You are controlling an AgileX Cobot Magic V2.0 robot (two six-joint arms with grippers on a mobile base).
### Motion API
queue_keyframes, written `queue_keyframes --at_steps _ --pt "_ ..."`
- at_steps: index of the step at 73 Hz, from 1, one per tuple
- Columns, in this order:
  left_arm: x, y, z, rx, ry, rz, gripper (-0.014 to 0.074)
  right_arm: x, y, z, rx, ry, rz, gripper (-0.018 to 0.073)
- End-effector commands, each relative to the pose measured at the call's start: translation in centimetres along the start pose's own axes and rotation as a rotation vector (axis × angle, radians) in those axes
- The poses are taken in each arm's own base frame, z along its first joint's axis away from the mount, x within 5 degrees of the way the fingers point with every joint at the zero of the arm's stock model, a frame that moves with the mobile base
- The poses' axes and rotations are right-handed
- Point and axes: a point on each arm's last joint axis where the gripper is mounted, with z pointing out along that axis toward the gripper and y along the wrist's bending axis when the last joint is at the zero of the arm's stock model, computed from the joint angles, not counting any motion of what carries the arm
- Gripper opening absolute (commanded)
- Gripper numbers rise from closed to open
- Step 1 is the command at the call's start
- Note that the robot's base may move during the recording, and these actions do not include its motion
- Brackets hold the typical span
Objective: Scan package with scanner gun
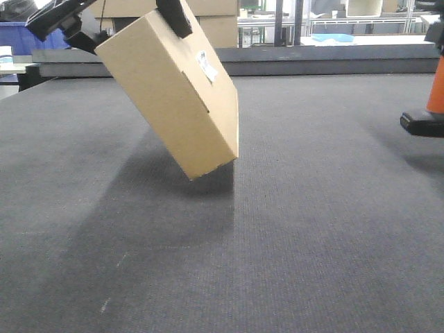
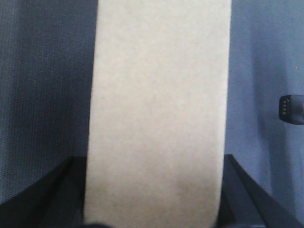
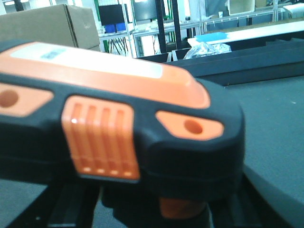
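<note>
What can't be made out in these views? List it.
- Label on the package: front view, too small to read.
- Scanner gun: front view, head cut off by the right edge.
- Right jaws: right wrist view, hidden by the close, blurred scanner gun; open or shut unclear.

The box [image 1: 170,97] is plain tan with a white label [image 1: 207,66]. My left fingers [image 1: 175,17], at the top of the frame, are black. The scanner [image 3: 118,118] is black with orange panels, one ribbed. The mat [image 1: 312,229] is finely woven grey.
</note>
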Motion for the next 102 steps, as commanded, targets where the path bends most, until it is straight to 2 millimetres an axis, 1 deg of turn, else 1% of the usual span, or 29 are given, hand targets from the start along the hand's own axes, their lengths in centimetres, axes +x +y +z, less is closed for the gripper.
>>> queue_keyframes --at_steps 1,6,16,24,65,68,72,73,75,76,79,83,84,85,97,102 --pt "-0.2 -0.2 -0.2 0.016 -0.014 -0.011 -0.0111 -0.6 0.0 0.4 -0.009 -0.112 0.019 -0.0167" --pt "-0.2 -0.2 -0.2 0.017 -0.016 -0.011 -0.0111 -0.2 -0.1 0.6 -0.009 -0.117 0.031 -0.0167" --pt "-0.2 -0.2 -0.2 0.018 -0.018 -0.011 -0.0111 1.2 -0.4 0.9 -0.001 -0.072 0.031 -0.0167" --pt "-0.3 -0.2 -0.2 0.020 -0.023 -0.011 -0.0111 1.8 -0.5 1.0 0.003 -0.055 0.030 -0.0167" --pt "-0.3 -0.2 -0.2 0.022 -0.029 -0.011 -0.0111 1.8 -0.5 1.0 0.003 -0.055 0.030 -0.0160" --pt "-0.3 -0.2 -0.2 0.022 -0.029 -0.011 -0.0111 1.8 -0.5 1.0 0.003 -0.055 0.030 -0.0122" --pt "-0.3 -0.2 -0.2 0.022 -0.029 -0.011 -0.0111 1.8 -0.5 1.0 0.003 -0.055 0.030 -0.0025" --pt "-0.3 -0.2 -0.2 0.022 -0.029 -0.011 -0.0111 1.8 -0.5 1.0 0.003 -0.055 0.030 0.0026" --pt "-0.3 -0.2 -0.2 0.022 -0.029 -0.011 -0.0111 1.8 -0.5 1.0 0.003 -0.055 0.030 0.0101" --pt "-0.3 -0.2 -0.2 0.022 -0.029 -0.011 -0.0111 1.8 -0.5 1.0 0.003 -0.055 0.030 0.0119" --pt "-0.3 -0.2 -0.2 0.022 -0.029 -0.011 -0.0111 1.8 -0.5 1.0 0.003 -0.055 0.030 0.0243" --pt "-0.3 -0.2 -0.2 0.022 -0.029 -0.011 -0.0111 1.8 -0.5 1.0 0.003 -0.055 0.030 0.0362" --pt "-0.3 -0.2 -0.2 0.022 -0.029 -0.011 -0.0111 1.8 -0.5 1.0 0.003 -0.055 0.030 0.0372" --pt "-0.3 -0.2 -0.2 0.022 -0.029 -0.011 -0.0111 1.8 -0.5 1.0 0.003 -0.055 0.030 0.0402" --pt "-0.3 -0.2 -0.2 0.022 -0.029 -0.011 -0.0111 1.8 -0.5 1.0 0.003 -0.055 0.030 0.0554" --pt "-0.3 -0.2 -0.2 0.022 -0.029 -0.011 -0.0111 1.8 -0.5 1.0 0.003 -0.055 0.030 0.0563"
